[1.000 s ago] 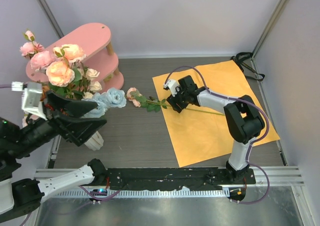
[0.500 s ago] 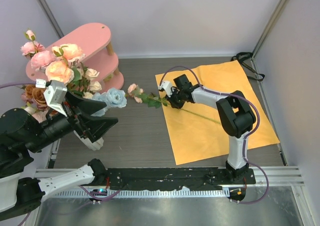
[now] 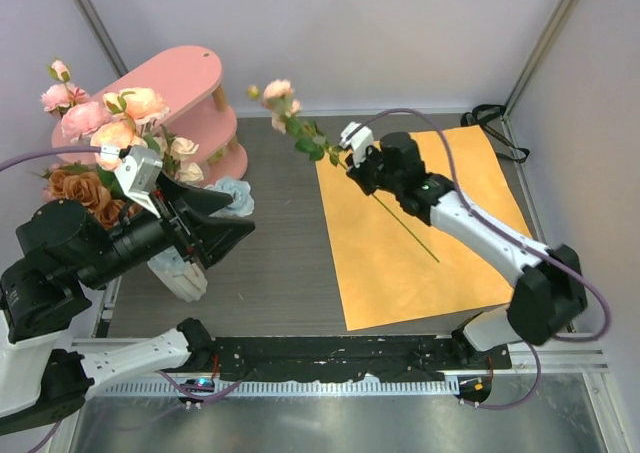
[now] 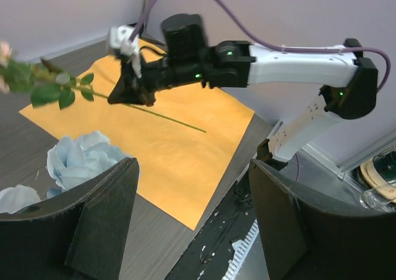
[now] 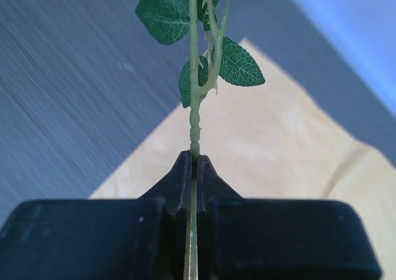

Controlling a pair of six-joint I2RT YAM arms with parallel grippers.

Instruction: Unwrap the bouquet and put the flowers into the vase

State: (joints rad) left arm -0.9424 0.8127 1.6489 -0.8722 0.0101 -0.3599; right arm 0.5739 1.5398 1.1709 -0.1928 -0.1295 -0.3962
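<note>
At the far left, a bunch of flowers (image 3: 112,133) in pink, peach and cream stood in the vase (image 3: 183,276). Only the ribbed lower side of the vase showed, near the left edge of the table (image 3: 290,273). Behind the bunch stood a pink three-tier shelf (image 3: 188,77). The left arm reached over the vase. The left fingers (image 3: 245,218) were spread wide with nothing between them, which the left wrist view (image 4: 192,169) also showed. A pale-blue bloom (image 3: 236,190) hung just beside those open fingers, on their far side (image 4: 79,160).

Right of centre, the right fingers (image 3: 358,171) were closed tightly on the green stem of a long-stemmed flower (image 3: 312,145). In the right wrist view the two tips (image 5: 193,169) met on the stem with no gap visible. The flower was lifted clear of the table. Its pink head and leaves pointed up towards the far left, and the bare stem end trailed towards the near right, above the orange sheet (image 3: 450,243). The sheet lay flat and opened out on the right half of the table (image 4: 185,150). A black ribbon (image 3: 495,123) lay at the sheet's far right corner.
</note>
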